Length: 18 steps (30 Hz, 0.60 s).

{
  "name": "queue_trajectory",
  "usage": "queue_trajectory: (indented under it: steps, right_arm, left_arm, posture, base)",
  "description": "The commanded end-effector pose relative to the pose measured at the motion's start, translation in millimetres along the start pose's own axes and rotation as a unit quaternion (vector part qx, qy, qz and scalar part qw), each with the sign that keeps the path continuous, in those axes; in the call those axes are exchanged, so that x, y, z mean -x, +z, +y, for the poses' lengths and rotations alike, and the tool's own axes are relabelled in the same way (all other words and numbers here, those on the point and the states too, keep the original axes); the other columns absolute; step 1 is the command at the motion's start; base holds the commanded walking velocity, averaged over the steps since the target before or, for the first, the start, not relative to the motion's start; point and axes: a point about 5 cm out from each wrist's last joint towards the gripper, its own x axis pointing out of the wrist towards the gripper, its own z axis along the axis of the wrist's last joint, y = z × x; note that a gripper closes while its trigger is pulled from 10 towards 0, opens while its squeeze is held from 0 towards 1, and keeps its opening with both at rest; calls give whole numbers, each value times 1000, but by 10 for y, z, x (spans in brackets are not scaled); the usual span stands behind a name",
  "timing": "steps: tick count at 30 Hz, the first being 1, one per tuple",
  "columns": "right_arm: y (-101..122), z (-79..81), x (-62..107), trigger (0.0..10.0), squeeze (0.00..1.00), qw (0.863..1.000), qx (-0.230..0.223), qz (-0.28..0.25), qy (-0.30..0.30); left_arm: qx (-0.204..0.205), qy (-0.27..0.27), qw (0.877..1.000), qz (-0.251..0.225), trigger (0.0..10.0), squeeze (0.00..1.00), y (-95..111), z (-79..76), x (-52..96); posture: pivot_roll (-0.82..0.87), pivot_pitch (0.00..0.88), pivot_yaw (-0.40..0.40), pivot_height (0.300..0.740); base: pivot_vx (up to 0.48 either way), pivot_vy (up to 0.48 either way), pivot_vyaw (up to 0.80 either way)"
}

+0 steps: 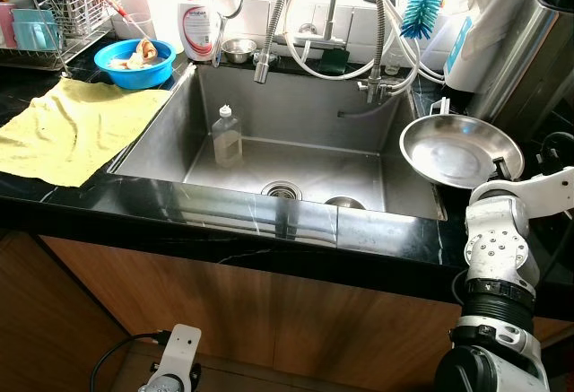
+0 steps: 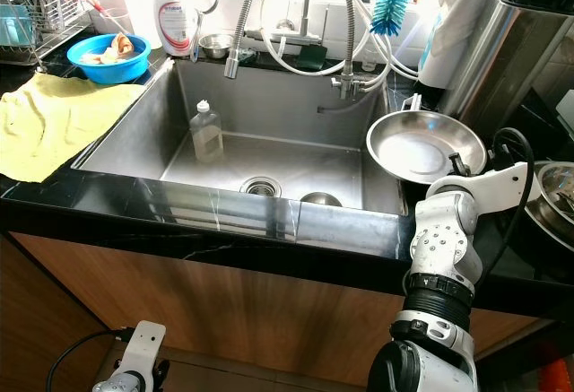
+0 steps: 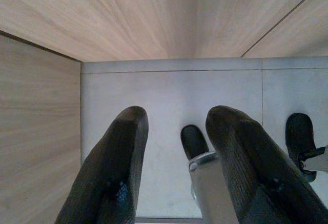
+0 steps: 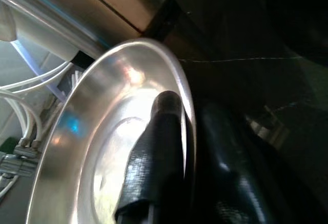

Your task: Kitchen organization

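A round steel plate (image 1: 459,148) hangs over the right edge of the sink (image 1: 296,123), tilted and facing up. My right gripper (image 4: 187,147) is shut on the plate's rim (image 4: 185,88), one black finger (image 4: 159,147) on the inside and the other under it. The right arm (image 1: 502,248) rises from below the counter at the right. In the sink stand a small clear bottle (image 1: 226,136) and a small steel bowl (image 1: 343,202) beside the drain (image 1: 282,190). My left gripper (image 3: 177,167) hangs low before the wooden cabinet, open and empty.
A yellow cloth (image 1: 76,127) lies on the black counter left of the sink. Behind it are a blue bowl (image 1: 134,62), a dish rack (image 1: 54,11) and a soap bottle (image 1: 199,22). A coiled tap (image 1: 359,24) and blue brush (image 1: 421,6) stand at the back. A steel appliance (image 2: 502,60) is on the right.
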Motion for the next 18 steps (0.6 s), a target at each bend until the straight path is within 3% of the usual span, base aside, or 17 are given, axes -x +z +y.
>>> queue_trajectory:
  steps: [1,5,6,7,14,15,18]
  right_arm:
    - [-13,52,9,0,0,1000,8,1,20]
    - [-86,206,34,0,0,995,49,17,83]
    - [-98,234,40,1529,0,994,59,17,94]
    - [-112,259,46,10000,0,992,68,17,101]
    - [-285,347,-13,10000,0,974,169,40,145]
    - [-323,366,-34,10000,0,964,211,40,159]
    - [-338,388,-58,10000,0,956,234,40,170]
  left_arm:
    - [-7,-8,1000,7,10000,0,-35,-25,5]
    - [-9,-8,1000,8,10000,0,-43,-23,7]
    - [-9,-8,1000,8,10000,0,-44,-23,7]
    - [-9,-8,1000,8,10000,0,-46,-23,8]
    - [-7,-7,1000,8,10000,0,-49,-29,8]
    - [-6,-7,1000,8,10000,0,-48,-31,8]
    - [-4,-6,1000,7,10000,0,-44,-34,7]
  posture:
    - [-108,0,-64,740]
    - [-110,0,-64,740]
    - [-110,0,-64,740]
    - [-110,0,-64,740]
    - [-106,0,-68,740]
    - [-106,0,-70,740]
    - [-105,0,-72,740]
  base:
    - [0,0,0]
    - [0,0,0]
    - [0,0,0]
    - [0,0,0]
    - [0,0,0]
    - [0,0,0]
    - [0,0,0]
